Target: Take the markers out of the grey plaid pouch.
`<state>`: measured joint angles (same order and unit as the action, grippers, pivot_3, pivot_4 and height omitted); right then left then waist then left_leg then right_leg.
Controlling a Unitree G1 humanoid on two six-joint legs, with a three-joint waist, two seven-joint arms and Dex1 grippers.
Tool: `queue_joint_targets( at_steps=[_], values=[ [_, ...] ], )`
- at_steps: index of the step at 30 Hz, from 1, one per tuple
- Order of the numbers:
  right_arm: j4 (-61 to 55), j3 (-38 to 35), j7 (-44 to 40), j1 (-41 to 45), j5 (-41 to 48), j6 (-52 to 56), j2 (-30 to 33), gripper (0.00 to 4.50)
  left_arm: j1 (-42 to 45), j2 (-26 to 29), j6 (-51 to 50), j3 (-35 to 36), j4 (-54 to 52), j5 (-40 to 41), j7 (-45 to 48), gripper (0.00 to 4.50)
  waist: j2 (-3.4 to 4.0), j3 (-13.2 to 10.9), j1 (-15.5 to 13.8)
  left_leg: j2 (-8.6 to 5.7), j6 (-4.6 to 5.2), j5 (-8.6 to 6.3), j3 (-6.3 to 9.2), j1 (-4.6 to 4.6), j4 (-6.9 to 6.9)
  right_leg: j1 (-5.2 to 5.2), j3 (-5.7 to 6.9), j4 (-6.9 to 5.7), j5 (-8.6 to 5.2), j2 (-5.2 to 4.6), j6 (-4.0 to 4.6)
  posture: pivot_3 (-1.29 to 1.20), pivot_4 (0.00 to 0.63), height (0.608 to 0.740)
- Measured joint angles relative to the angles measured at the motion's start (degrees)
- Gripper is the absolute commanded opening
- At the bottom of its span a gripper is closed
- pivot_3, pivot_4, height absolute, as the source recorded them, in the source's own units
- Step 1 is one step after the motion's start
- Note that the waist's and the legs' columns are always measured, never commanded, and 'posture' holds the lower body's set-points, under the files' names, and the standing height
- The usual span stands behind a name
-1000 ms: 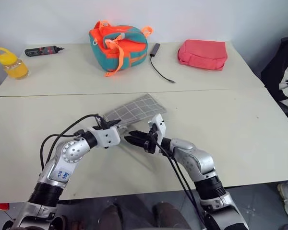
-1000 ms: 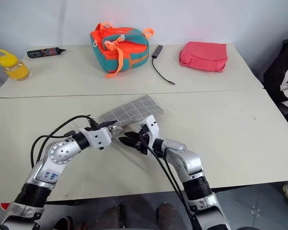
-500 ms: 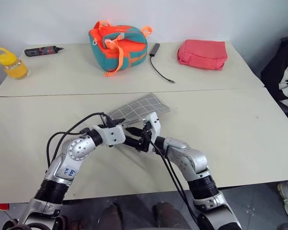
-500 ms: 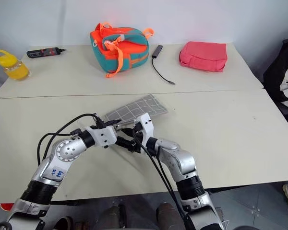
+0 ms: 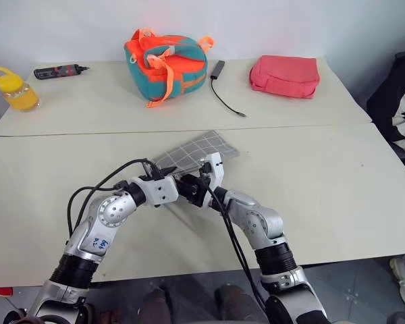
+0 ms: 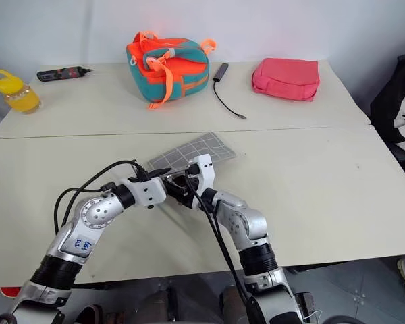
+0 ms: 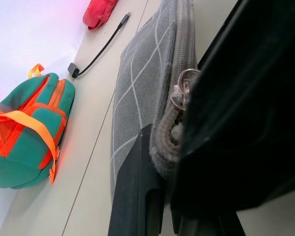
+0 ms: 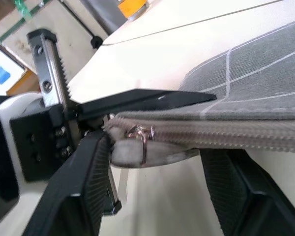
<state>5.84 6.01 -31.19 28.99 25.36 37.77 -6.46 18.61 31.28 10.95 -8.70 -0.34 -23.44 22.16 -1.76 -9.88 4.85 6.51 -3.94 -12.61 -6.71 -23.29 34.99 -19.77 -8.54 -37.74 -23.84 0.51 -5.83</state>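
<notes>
Yellow bottle (image 5: pixel 13 88) at 10 o'clock on the far table: smooth rigid plastic, irrelevant. Black-and-red pen-like tool (image 5: pixel 59 70) lies beside it, not a marker.

Left gripper (image 5: pixel 173 181) is clamped fully shut on the near corner of the grey plaid pouch (image 5: pixel 197 152), at the zip end. In the left wrist view the pouch edge is seen pinched between the black fingers (image 7: pixel 137 191), metal ring (image 7: pixel 183 88) just beside the grip. Pouch is held near table centre, near corner lifted, far end resting on the cream tabletop (image 5: pixel 310 175).

Handling, judged: pouch is light, soft woven fabric with thin white grid lines; floppy, it will sag and fold unless held at one end. Best hold points are the thick zip seam and the ring pull; the flat panel would only bunch. Ring is small, hard and likely slippery for broad pads.

Right gripper (image 5: pixel 194 190) is partly open, nothing held; its ribbed fingers (image 8: pixel 88 187) straddle the zip end, the ring between them. Zip (image 8: pixel 211 135) looks closed; no markers visible, presumably inside.

Teal-and-orange bag (image 5: pixel 167 63) at 12 o'clock: padded, strapped. Black cable (image 5: pixel 226 94) at 1 o'clock: thin, limp. Pink padded pouch (image 5: pixel 285 76) at 2 o'clock: soft, puffy.
</notes>
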Motion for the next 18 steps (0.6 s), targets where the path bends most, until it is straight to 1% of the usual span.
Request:
queue_joint_targets(
  at_steps=[4,10,12,17,18],
  values=[
    [0.0,0.3,-0.2,0.0,0.0,0.0,0.3,2.69,0.0,0.0,0.0,-0.2,0.0,-0.1,0.0,0.0,0.0,0.0,0.0,0.0,0.0,0.0,0.0,0.0,0.0,-0.01,0.0,0.0,0.0,0.0,0.0,0.0,0.15,0.74],
    [-1.3,3.8,-3.5,-1.0,-1.0,-0.4,3.8,2.69,-0.2,0.0,0.0,-0.5,0.0,-0.3,0.0,0.0,0.0,0.0,0.0,0.02,0.0,-0.02,-0.01,0.0,-0.02,-0.02,0.0,0.0,0.0,0.01,0.0,0.0,0.15,0.74],
    [-1.3,4.7,-3.9,-1.4,-1.5,-0.6,4.2,2.61,-0.2,0.0,0.0,-0.5,0.0,-0.3,0.0,0.0,0.0,0.0,0.0,0.04,0.0,-0.02,-0.03,0.0,-0.01,-0.04,-0.03,0.0,0.0,0.03,0.0,0.0,0.15,0.74],
    [-1.0,5.2,-3.8,-1.1,-3.4,-3.1,4.4,2.61,-0.2,0.0,0.0,-0.5,0.0,-0.3,0.0,0.0,0.0,0.0,0.0,0.03,0.0,-0.02,-0.06,0.0,0.02,-0.04,-0.05,0.0,0.0,0.02,0.0,0.0,0.15,0.74],
    [-0.8,4.9,-3.6,-1.1,-3.4,-3.4,4.2,2.42,-0.2,0.0,0.0,-0.5,0.0,-0.3,0.0,0.0,0.0,0.0,0.0,0.04,0.0,-0.02,-0.06,0.0,0.02,-0.04,-0.05,0.0,0.0,0.02,0.0,0.0,0.15,0.74]
  ],
)
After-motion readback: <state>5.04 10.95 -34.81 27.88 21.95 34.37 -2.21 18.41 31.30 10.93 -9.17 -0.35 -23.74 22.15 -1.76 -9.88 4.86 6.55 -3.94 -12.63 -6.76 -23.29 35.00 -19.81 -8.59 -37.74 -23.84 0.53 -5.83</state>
